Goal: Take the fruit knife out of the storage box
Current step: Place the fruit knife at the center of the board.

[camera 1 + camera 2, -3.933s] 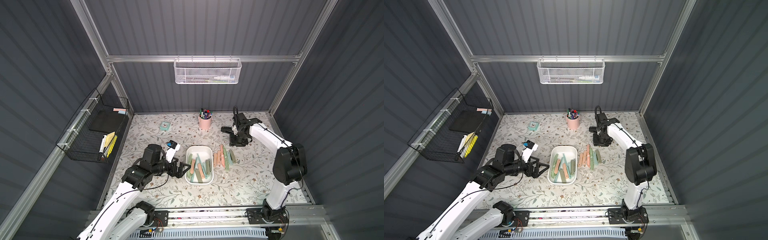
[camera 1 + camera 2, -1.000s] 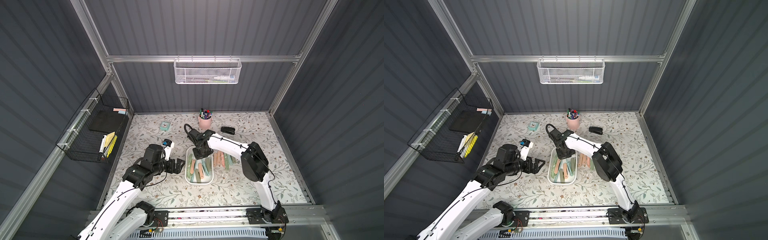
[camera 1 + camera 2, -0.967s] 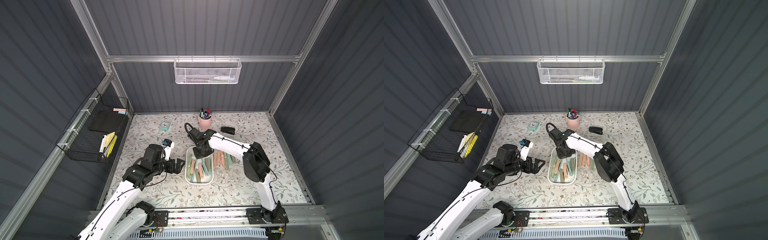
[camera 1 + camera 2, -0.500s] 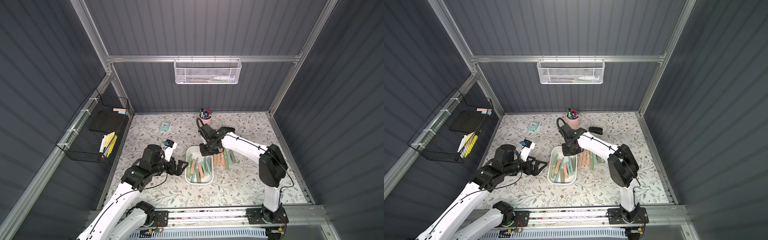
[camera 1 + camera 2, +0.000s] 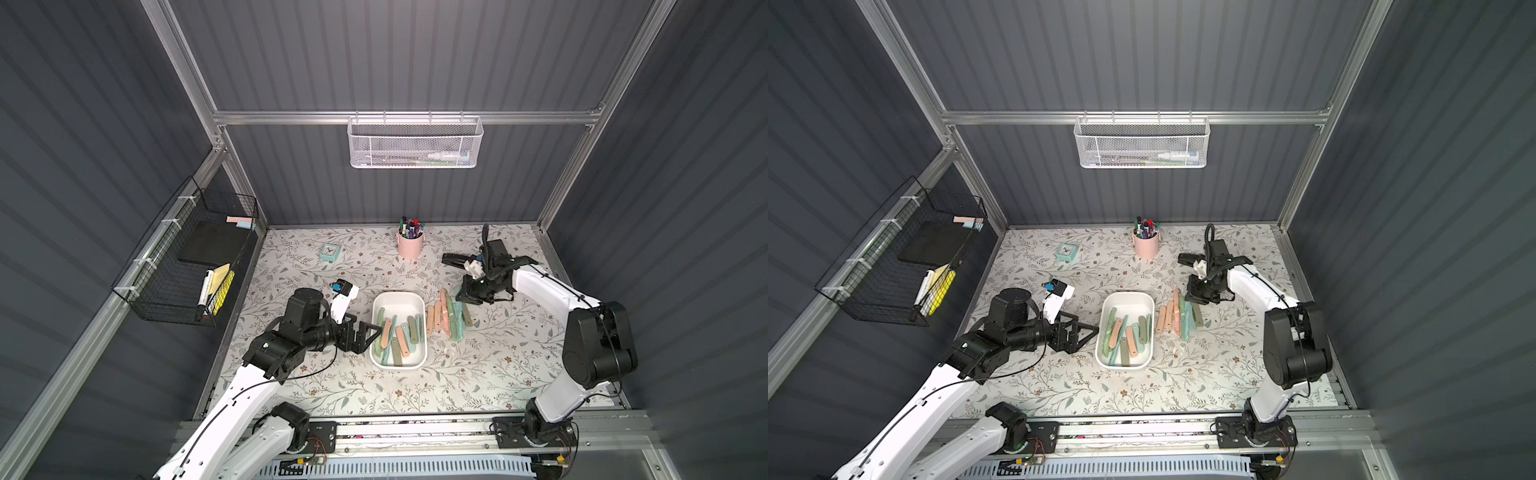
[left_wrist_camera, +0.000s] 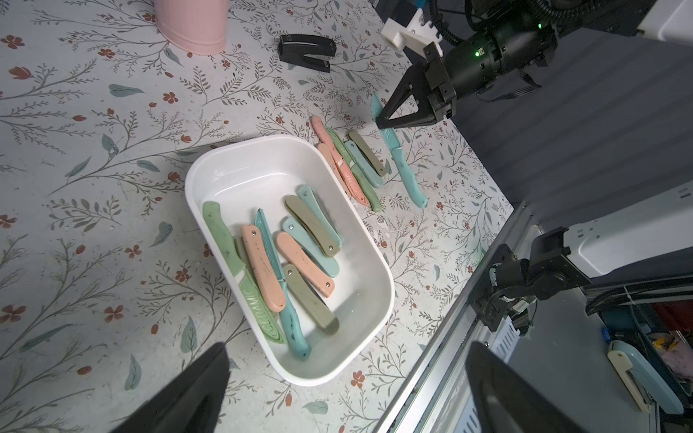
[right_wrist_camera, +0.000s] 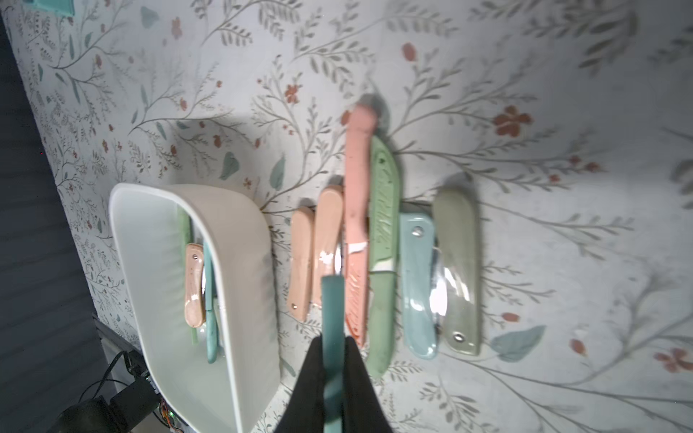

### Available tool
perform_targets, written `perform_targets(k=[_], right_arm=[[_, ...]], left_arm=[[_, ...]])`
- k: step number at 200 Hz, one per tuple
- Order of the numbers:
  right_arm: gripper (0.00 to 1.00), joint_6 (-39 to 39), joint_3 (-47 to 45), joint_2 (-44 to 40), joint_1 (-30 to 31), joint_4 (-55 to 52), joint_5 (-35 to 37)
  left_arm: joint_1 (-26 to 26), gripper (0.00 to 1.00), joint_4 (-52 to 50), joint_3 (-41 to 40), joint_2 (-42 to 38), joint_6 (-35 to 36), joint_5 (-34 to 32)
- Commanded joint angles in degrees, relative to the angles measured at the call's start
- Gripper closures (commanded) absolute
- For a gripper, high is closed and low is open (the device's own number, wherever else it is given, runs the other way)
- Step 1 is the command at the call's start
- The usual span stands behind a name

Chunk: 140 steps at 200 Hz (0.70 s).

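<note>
Pinching a teal knife (image 7: 333,307) with the right gripper (image 7: 333,360), jaws pressed together on it. Held it outside the box (image 6: 195,176), over the row of knives (image 7: 378,240) lying just beside that box. Hovered with the left gripper (image 5: 368,338) spread wide at the box's other side, holding nothing. Spotted more knives (image 6: 303,262) inside the box.

Reaching in from the near left with the left arm (image 5: 245,399), elbow bent, forearm low and near level. At its end the left gripper (image 5: 370,337), spread wide and empty, fingers (image 6: 187,393) far apart. On the right, upright from the base, then folded forward along the right arm (image 5: 544,286), wrist tipped down. Right gripper (image 5: 462,298) pinched shut on a teal knife (image 7: 333,307).
</note>
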Motion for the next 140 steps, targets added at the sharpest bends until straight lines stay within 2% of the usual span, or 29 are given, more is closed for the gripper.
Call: perform_targets(k=[1, 41, 72, 140], right_arm=[[0.89, -5.58, -0.98, 0.51, -3.82, -2.4, -1.9], [0.89, -9.91, -0.17, 4.67, -8.08, -3.5, 1.16], [0.91, -10.35, 2.64, 9.08, -8.37, -4.05, 3.21], [0.91, -10.21, 6.11, 16.08, -8.31, -2.93, 1.7]], left_arm=[[0.39, 0.01, -0.13, -0.23, -0.05, 0.9, -0.09], [0.41, 0.01, -0.54, -0.23, -0.29, 0.99, -1.35], [0.37, 0.01, -0.55, -0.13, -0.2, 1.03, -1.63], [0.33, 0.01, -0.9, -0.12, -0.64, 1.17, -2.6]])
